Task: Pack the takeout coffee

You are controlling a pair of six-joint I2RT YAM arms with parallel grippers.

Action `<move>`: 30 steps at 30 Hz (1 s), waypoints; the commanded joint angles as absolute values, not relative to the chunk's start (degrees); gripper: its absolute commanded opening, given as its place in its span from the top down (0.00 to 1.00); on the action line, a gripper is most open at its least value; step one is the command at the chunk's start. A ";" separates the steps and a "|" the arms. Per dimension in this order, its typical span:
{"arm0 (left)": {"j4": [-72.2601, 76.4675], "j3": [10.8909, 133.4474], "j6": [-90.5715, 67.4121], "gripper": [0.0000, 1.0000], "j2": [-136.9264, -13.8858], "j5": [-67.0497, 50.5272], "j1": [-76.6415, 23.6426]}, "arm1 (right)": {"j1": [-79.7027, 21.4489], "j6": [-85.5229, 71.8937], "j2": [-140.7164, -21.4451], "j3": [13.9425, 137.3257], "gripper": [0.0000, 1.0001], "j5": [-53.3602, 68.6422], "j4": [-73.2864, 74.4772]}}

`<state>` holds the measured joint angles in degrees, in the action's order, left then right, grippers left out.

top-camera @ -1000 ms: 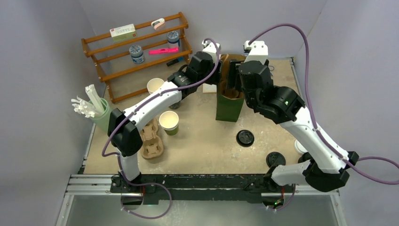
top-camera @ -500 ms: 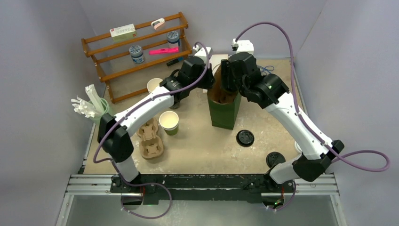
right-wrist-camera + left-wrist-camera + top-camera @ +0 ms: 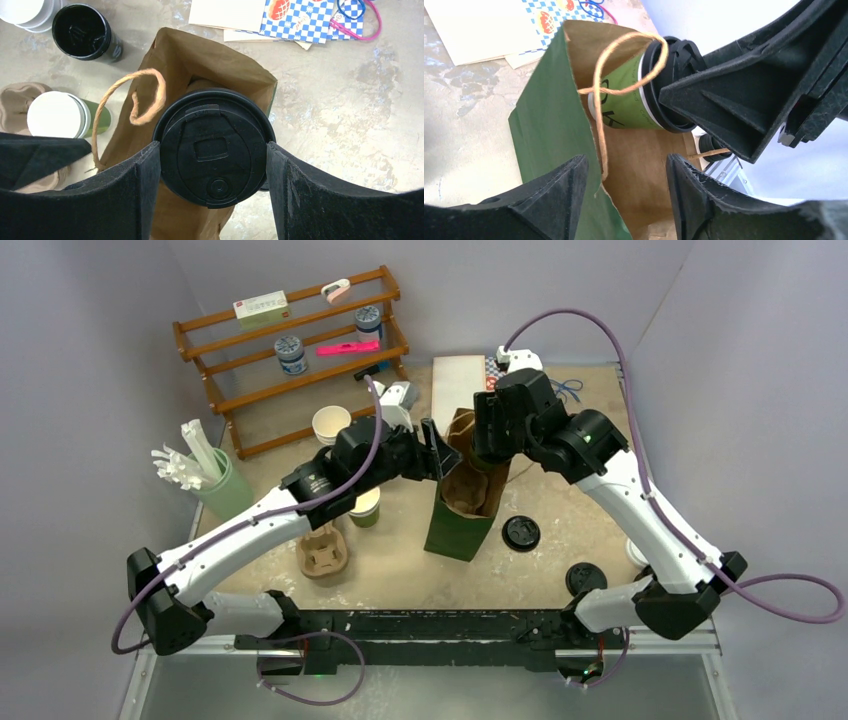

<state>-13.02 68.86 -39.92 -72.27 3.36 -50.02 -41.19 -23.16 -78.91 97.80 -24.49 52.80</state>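
Your green paper bag (image 3: 455,530) now sits nearer the counter's (image 3: 400,575) near edge; left gripper (image 3: 626,172) spread, right gripper (image 3: 212,152) clamping black-lidded olive-green cup (image 3: 626,102).

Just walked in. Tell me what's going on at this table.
The right gripper is clamped on the takeout coffee at its black lid and holds it in the mouth of the green paper bag, base inside, lid above the rim. The left gripper straddles the bag's near wall with its jaws apart. One twine handle loops across the cup. The cup is not yet released.
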 commanded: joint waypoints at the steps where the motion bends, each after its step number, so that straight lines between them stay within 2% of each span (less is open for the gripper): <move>1: -15.79 71.91 -38.24 0.37 -70.39 4.62 -49.44 | -40.98 -22.85 -77.08 97.73 0.69 -22.46 53.90; 8: -26.12 84.51 -26.12 0.37 -74.28 -4.15 -40.37 | -40.96 -22.68 -77.02 99.38 0.71 -22.54 53.02; 11: -28.74 89.13 -23.05 0.48 -77.63 -7.00 -36.92 | -40.96 -23.48 -76.16 99.24 0.72 -22.99 51.71; 15: -25.95 91.47 -21.96 0.55 -82.47 -17.46 -31.86 | -40.96 -24.06 -75.25 97.63 0.72 -24.31 51.18; 22: -24.62 98.68 -18.29 0.41 -92.77 -29.26 -30.45 | -40.96 -24.19 -73.80 95.77 0.75 -24.47 49.40; 30: -26.81 102.12 -17.10 0.39 -100.39 -34.66 -30.50 | -41.02 -23.95 -72.86 95.22 0.75 -24.86 48.79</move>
